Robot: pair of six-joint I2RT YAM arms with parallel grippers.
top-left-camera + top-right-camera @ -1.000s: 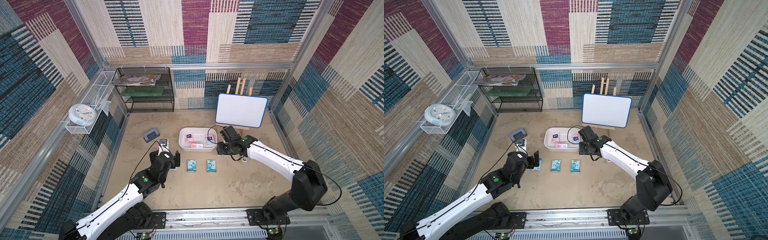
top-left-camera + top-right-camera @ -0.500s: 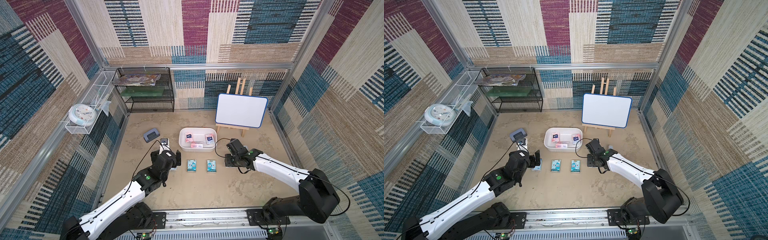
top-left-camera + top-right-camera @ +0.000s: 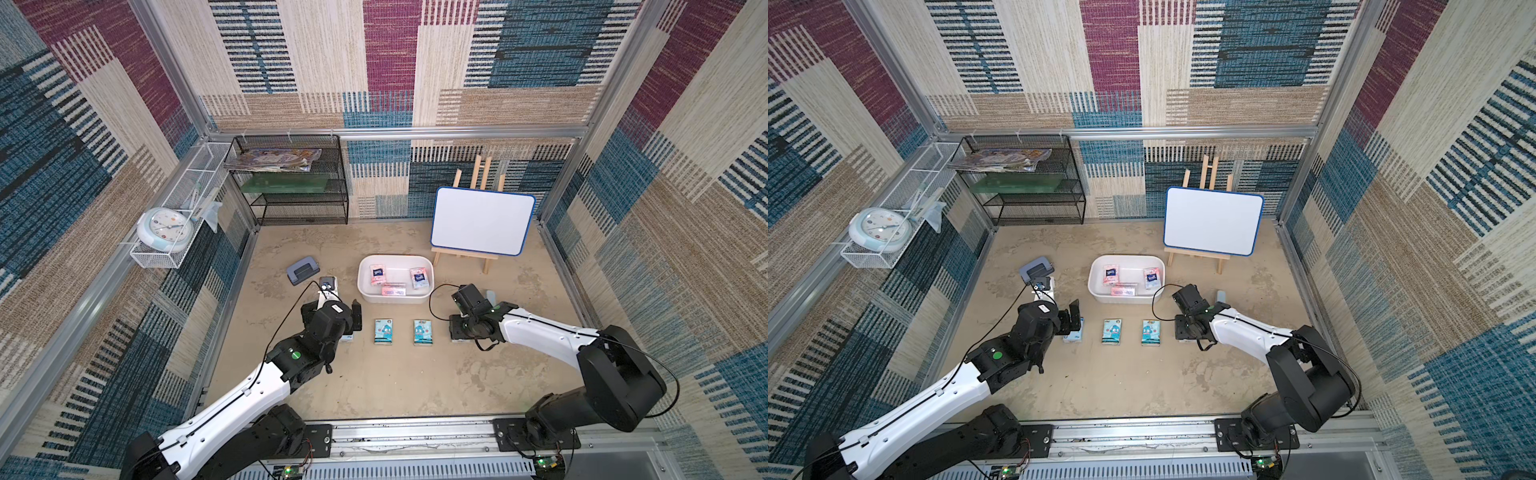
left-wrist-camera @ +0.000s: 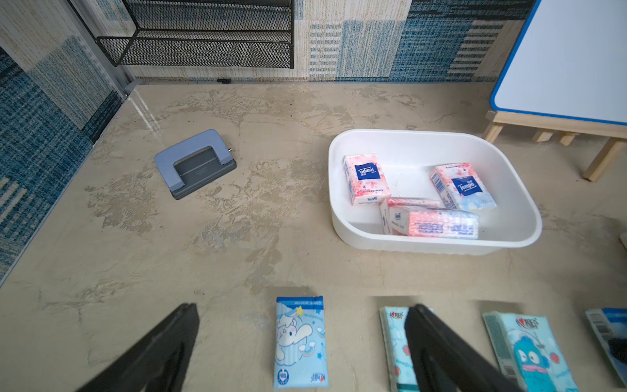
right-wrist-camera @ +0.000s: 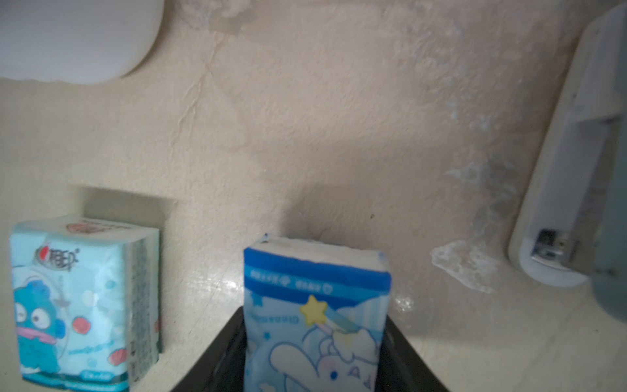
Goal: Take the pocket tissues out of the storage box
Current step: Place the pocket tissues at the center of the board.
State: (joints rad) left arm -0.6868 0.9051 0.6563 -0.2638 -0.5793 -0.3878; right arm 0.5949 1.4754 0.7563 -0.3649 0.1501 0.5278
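A: Status, right gripper (image 5: 315, 342)?
B: Part-closed on unicorn packet (image 5: 315, 285), lower middle of frame. Our left gripper (image 4: 303, 307) wide, empty.
A: Rest?
B: We see pink packets (image 4: 364, 178) in storage box (image 4: 434, 245), centre right.

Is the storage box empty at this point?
Not empty: the storage box holds at least three pink packets, clear in the left wrist view.

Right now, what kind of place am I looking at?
Likely a staged robot test cell mimicking an office desk: patterned walls in an aluminium frame, with a whiteboard and hole punch.
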